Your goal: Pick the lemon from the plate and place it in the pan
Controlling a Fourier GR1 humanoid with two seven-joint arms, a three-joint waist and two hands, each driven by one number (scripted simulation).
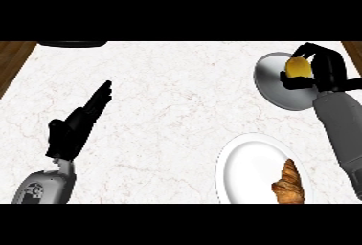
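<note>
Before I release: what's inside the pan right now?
Over the pan, the right robot hand is curled round the lemon. The pan's visible floor is bare; the part under the hand is hidden, and I cannot tell if the lemon touches it.

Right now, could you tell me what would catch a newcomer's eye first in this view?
The yellow lemon stands out first, held in the curled fingers of the right robot hand over the grey pan at the far right of the marble counter. Next comes the white plate at the near right, with a brown croissant on its right side. The left robot hand rests open at the left.
</note>
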